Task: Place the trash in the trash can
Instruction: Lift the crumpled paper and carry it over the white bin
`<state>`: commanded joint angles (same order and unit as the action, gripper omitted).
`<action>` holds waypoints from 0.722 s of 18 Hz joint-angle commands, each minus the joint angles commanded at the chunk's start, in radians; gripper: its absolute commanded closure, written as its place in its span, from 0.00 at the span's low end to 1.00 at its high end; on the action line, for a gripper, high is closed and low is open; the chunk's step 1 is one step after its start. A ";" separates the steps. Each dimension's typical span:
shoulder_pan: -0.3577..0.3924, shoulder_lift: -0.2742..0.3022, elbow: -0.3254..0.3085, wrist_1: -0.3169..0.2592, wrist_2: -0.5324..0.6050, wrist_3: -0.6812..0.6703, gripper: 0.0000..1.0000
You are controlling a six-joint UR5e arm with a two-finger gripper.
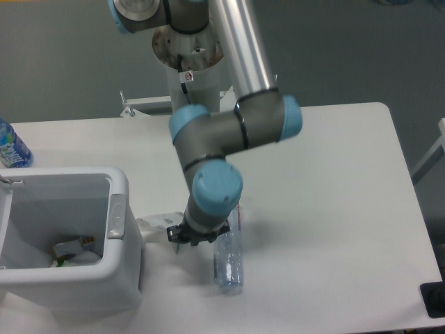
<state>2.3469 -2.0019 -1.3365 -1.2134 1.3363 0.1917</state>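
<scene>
One blue-labelled bottle (12, 146) behind bin (122, 182)

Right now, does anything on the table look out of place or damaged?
Yes. A clear plastic bottle lies on its side below the gripper, outside the trash can. A crumpled white piece is held in the gripper beside the can.
</scene>
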 joint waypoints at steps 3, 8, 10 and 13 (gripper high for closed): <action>0.020 0.025 0.069 0.072 -0.020 -0.006 1.00; 0.072 0.098 0.076 0.285 -0.132 -0.067 1.00; 0.081 0.114 0.079 0.317 -0.163 -0.096 1.00; 0.074 0.156 0.077 0.324 -0.228 -0.173 1.00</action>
<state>2.4207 -1.8455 -1.2594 -0.8897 1.1078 0.0186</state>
